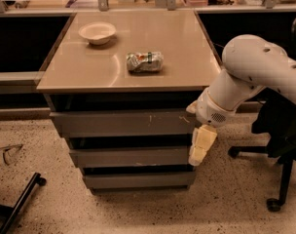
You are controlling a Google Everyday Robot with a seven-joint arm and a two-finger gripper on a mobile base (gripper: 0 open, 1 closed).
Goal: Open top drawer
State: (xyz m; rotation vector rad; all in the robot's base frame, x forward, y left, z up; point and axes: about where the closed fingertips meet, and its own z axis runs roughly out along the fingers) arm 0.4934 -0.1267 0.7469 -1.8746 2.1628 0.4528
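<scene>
- Hanging by the cabinet's front corner, the gripper [201, 146] points downward, just beside the right-hand end of the top drawer [123, 122], likely placed there to catch an edge, since the front has no handle.
- Whether it is open or closed, I cannot tell.
- The top drawer looks shut directly under the countertop [89, 69], with its long axis horizontal and its front facing the camera.

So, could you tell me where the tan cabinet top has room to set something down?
On the tan cabinet top, the right half beyond the crumpled silver-green packet is bare, as is the front-left corner below the white bowl. It is crowded near the grey top drawer's right end, where the cream gripper hangs.
</scene>
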